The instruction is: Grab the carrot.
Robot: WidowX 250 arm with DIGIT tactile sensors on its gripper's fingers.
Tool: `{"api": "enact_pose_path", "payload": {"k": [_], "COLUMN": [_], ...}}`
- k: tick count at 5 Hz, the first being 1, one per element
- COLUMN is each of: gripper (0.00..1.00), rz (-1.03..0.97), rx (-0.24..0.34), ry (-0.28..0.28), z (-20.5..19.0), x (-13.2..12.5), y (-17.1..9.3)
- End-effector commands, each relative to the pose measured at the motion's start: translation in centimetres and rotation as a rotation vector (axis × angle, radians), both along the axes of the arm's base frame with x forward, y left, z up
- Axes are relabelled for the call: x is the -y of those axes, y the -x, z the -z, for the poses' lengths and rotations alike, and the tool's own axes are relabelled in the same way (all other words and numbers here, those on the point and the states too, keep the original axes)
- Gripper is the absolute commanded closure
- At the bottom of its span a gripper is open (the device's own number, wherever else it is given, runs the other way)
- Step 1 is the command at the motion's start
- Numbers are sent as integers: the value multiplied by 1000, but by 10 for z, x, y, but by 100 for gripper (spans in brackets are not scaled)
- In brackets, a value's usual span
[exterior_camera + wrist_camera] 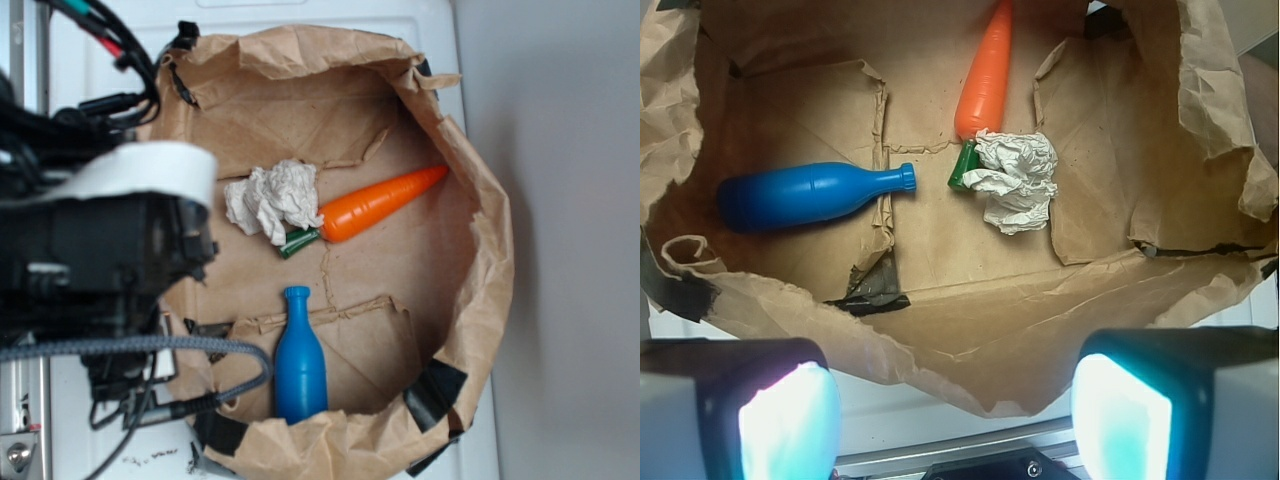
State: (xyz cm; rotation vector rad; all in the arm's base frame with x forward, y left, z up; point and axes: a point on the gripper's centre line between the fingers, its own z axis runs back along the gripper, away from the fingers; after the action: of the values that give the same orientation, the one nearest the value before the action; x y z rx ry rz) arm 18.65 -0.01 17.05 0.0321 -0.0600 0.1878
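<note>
The hand [955,420] is wide open and empty, hanging outside the bag's [940,330] near rim. The carrot [987,75] lies on the bag floor far ahead (long axis pointing away, slightly right), its green stub touching the paper wad [1015,178].

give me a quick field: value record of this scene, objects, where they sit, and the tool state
container: brown paper bag, opened out, holding all three objects
carrot: orange carrot lying flat, green stub end against the paper wad
paper wad: crumpled white paper wad, touching the carrot's stub
bottle: blue bottle lying on its side, apart from the carrot
tool: tool open, empty, outside the bag's near edge
task status: carrot not yet grasped
</note>
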Motion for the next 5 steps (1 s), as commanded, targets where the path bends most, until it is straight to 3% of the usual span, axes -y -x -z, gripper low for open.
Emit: {"api": "enact_pose_path", "payload": {"k": [1, 2, 3, 4, 5], "gripper": [0, 0, 0, 0, 0], "rz": [5, 5, -3, -16, -39], "rx": [23, 23, 40, 55, 44], "ry": [-4, -4, -79, -84, -89], "z": [-5, -5, 32, 44, 49], "x": [-2, -2, -14, -27, -30], "y": [-1, -1, -30, -59, -62]}}
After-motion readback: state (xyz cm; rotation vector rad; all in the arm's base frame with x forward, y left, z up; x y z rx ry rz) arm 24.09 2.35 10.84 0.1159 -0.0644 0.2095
